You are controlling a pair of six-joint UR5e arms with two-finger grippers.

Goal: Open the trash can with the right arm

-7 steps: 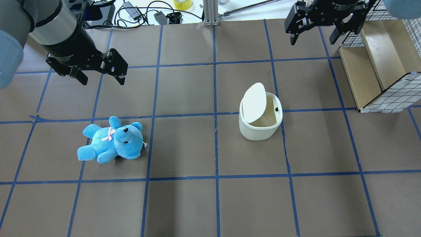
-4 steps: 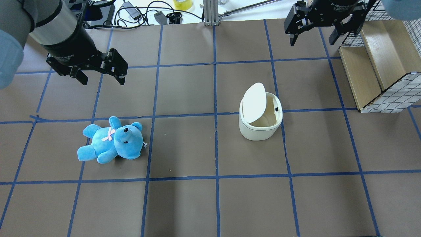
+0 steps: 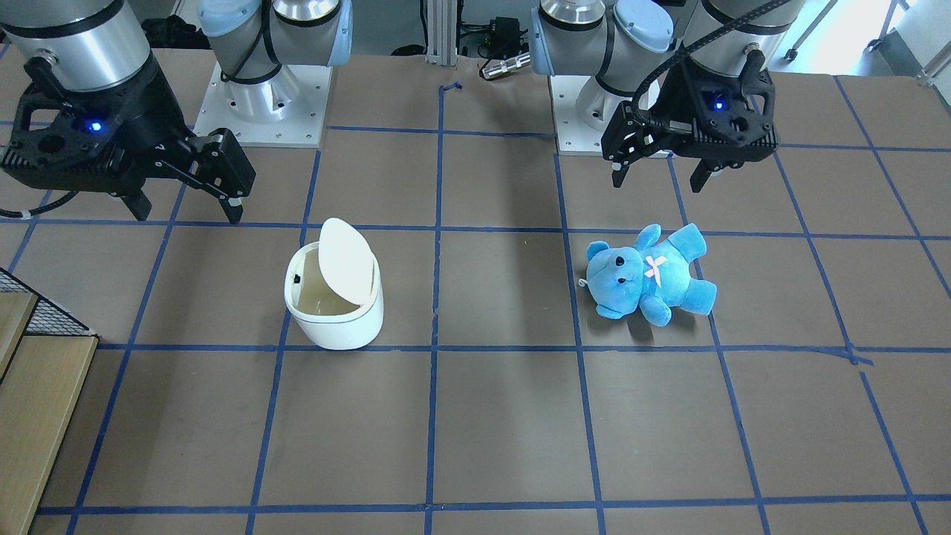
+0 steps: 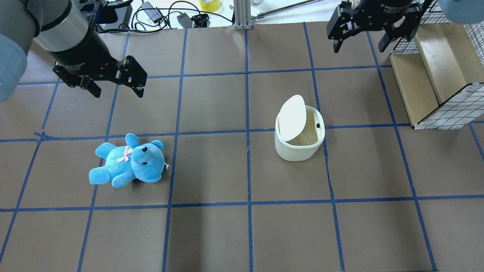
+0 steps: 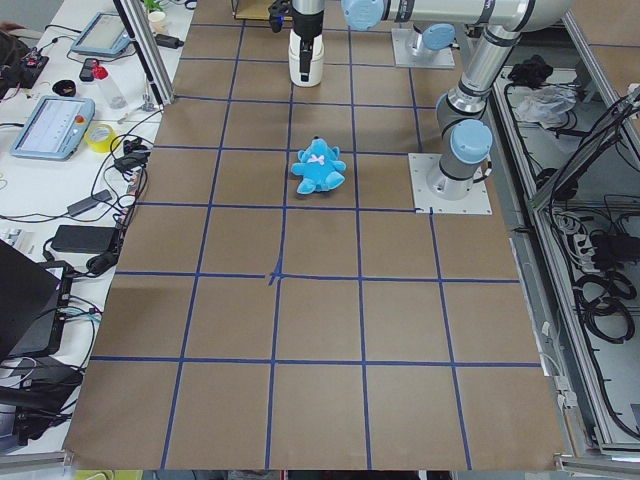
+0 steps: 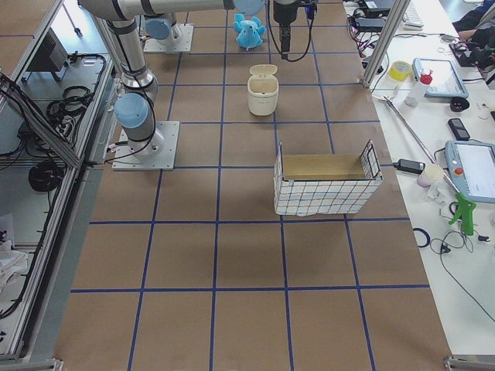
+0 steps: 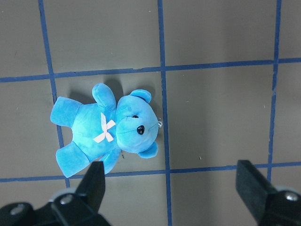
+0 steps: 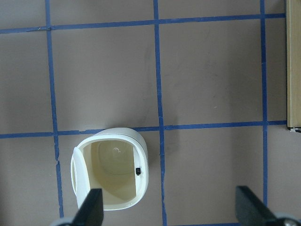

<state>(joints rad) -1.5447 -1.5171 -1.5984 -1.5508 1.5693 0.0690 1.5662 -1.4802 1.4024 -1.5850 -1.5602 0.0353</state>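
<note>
Gaping empty: left hand (image 4: 118, 92), right hand (image 4: 358, 48); one trash can (image 4: 298, 151), lid up; one bear (image 4: 130, 166).

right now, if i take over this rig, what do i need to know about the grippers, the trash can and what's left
Right gripper: open, empty, raised above the table, clear of the trash can.
Left gripper: open, empty, raised near the blue bear, not touching it.
Trash can: upright on the table, its lid flipped up, inside showing.
Done: the can is open.
Left: nothing obvious for this task.
</note>
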